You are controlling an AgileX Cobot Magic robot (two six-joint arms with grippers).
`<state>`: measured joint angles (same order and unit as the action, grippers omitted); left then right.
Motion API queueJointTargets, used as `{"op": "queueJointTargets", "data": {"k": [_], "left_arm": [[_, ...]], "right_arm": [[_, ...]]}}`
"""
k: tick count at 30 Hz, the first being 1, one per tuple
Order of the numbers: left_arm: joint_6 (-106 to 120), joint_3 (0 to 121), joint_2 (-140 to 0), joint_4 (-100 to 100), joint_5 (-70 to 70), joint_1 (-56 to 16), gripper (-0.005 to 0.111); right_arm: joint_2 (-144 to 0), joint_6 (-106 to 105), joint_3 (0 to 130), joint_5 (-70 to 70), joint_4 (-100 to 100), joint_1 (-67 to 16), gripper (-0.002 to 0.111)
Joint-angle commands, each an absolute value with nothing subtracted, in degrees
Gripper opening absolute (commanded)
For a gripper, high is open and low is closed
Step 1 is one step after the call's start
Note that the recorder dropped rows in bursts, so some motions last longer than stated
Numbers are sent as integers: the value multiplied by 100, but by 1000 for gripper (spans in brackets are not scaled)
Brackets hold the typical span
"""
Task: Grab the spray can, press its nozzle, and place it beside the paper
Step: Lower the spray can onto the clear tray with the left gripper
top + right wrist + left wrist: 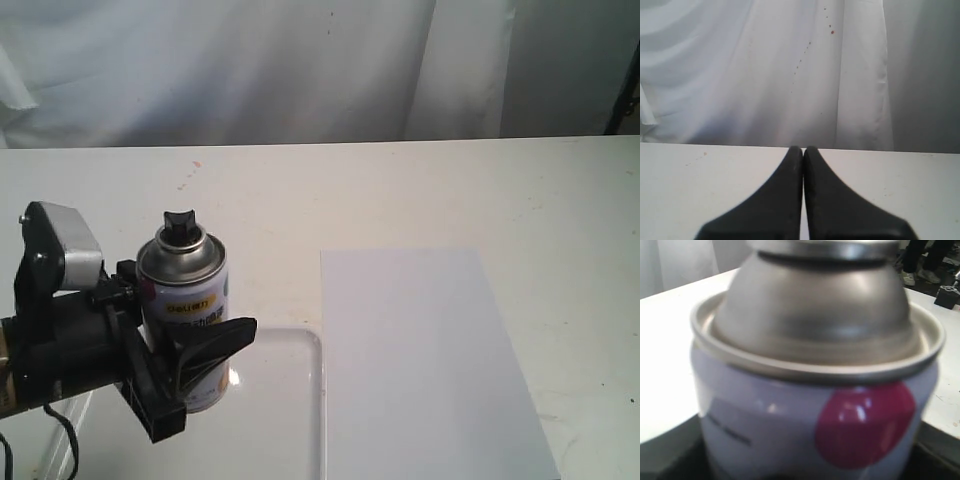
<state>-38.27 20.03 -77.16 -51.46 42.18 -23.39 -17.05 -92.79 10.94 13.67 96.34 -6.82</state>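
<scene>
the left gripper [192,330] is closed around the spray can [188,290], so the can fills all the space between its fingers. above the nozzle [179,225] there is only open air, so there is room to come down from the top. the tray [290,400] lies low by the can, and its raised edge is a small bump in the way. just past that edge the paper [420,360] lies flat on the table [400,190]. the far table is open up to the curtain [250,70]. the right gripper [803,155] has its fingers pressed together, with open table in front of it.
</scene>
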Motion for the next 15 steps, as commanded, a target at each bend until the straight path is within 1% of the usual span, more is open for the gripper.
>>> {"op": "queueJointTargets", "data": {"k": [1,5,15], "left_arm": [[-3418,2000,-8030,-4837,4850,-2324,0],[-3086,2000,-8271,-4684,4866,-2324,0],[-2500,2000,-9231,-4509,5626,-2324,0]], "right_arm": [[-1679,-9287,1066,1422,9122,-702,0],[-1679,-9235,1066,1627,9009,-702,0],[-1679,-9194,1066,1629,9009,-702,0]]}}
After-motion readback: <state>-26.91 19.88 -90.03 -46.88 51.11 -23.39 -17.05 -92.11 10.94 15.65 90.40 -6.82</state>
